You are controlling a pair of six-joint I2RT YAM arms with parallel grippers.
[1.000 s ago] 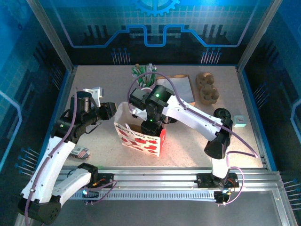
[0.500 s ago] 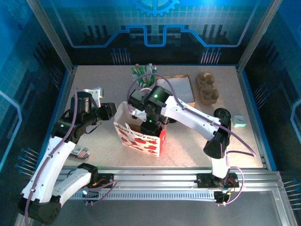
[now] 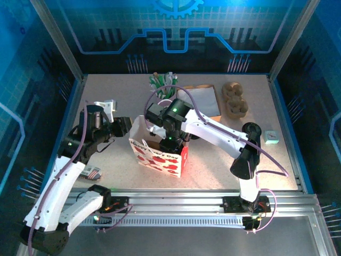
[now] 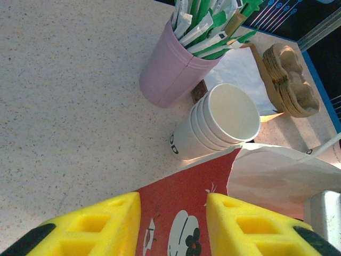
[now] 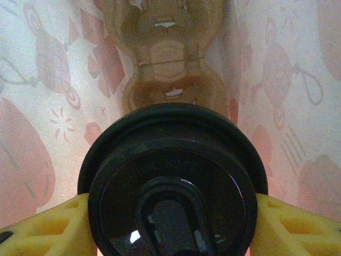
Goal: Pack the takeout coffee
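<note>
The takeout coffee shows as its round black lid (image 5: 170, 181), seen from above inside the gift bag. My right gripper (image 5: 173, 224) is shut on it, a yellow finger (image 5: 53, 229) pressed against each side. Pale printed bag walls surround it, and a brown pulp carrier (image 5: 168, 53) lies below. From the top view, the red-and-white gift bag (image 3: 160, 154) stands mid-table with my right gripper (image 3: 169, 143) reaching down into it. My left gripper (image 3: 126, 127) sits at the bag's upper left edge. In the left wrist view my left gripper (image 4: 173, 213) is open, with the bag's red side (image 4: 176, 181) showing between the fingers.
A stack of nested white cups (image 4: 224, 120) and a pink cup of green-white sticks (image 4: 170, 69) stand just behind the bag. White napkins (image 3: 205, 98) and brown carriers (image 3: 234, 101) lie at the back right. A teal packet (image 3: 272, 137) lies at the right, a small packet (image 3: 91, 172) at the front left.
The right gripper has moved slightly down in the bag. The left arm and the bag have stayed put.
</note>
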